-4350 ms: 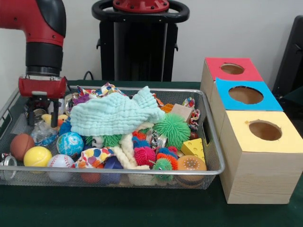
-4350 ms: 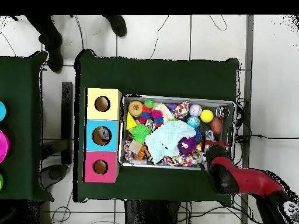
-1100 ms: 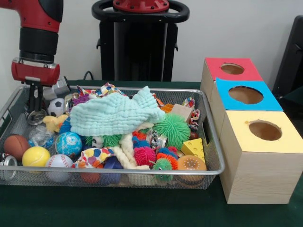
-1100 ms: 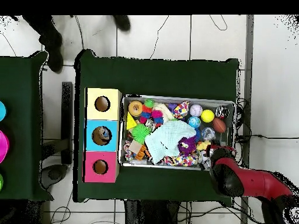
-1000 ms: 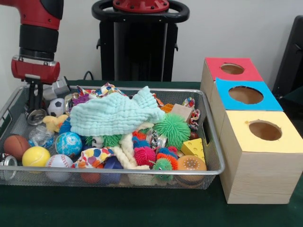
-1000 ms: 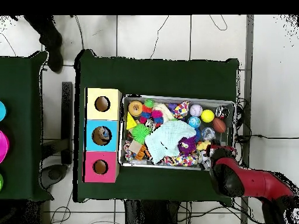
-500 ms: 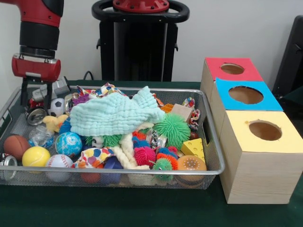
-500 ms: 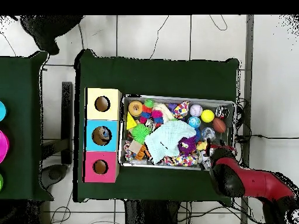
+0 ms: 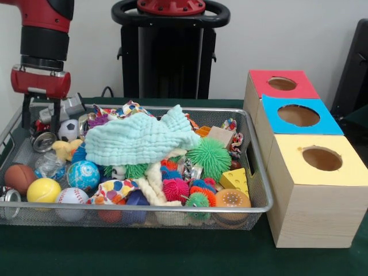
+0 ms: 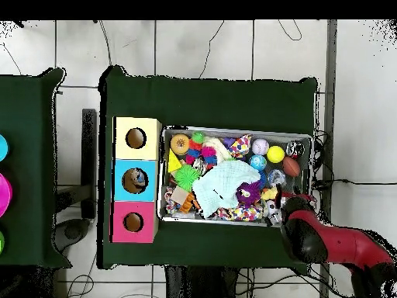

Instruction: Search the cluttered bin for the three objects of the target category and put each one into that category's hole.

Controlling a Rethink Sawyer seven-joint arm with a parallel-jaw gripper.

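The bin (image 9: 144, 210) is a silver wire-mesh basket full of toys; in the overhead view (image 10: 236, 130) it lies right of the boxes. My gripper (image 9: 39, 123) hangs above the bin's far left corner, open and empty. A silver can (image 9: 43, 141) and a small soccer ball (image 9: 69, 130) lie just below it. In the overhead view the red arm (image 10: 314, 237) covers the gripper at the bin's lower right corner. Three wooden boxes with holes stand beside the bin: red (image 9: 282, 85), blue (image 9: 296, 115) and yellow (image 9: 322, 158).
A mint cloth (image 9: 141, 138) covers the middle of the pile. Around it lie a green spiky ball (image 9: 210, 156), a globe ball (image 9: 84, 174), a yellow ball (image 9: 45, 190), a baseball (image 9: 72, 196), a brown ball (image 9: 18, 177) and a cheese wedge (image 9: 236, 179).
The gripper has risen out of the bin's left end and shifted slightly left. The silver can stays in the bin. A few toys at the bin's left end have shifted slightly.
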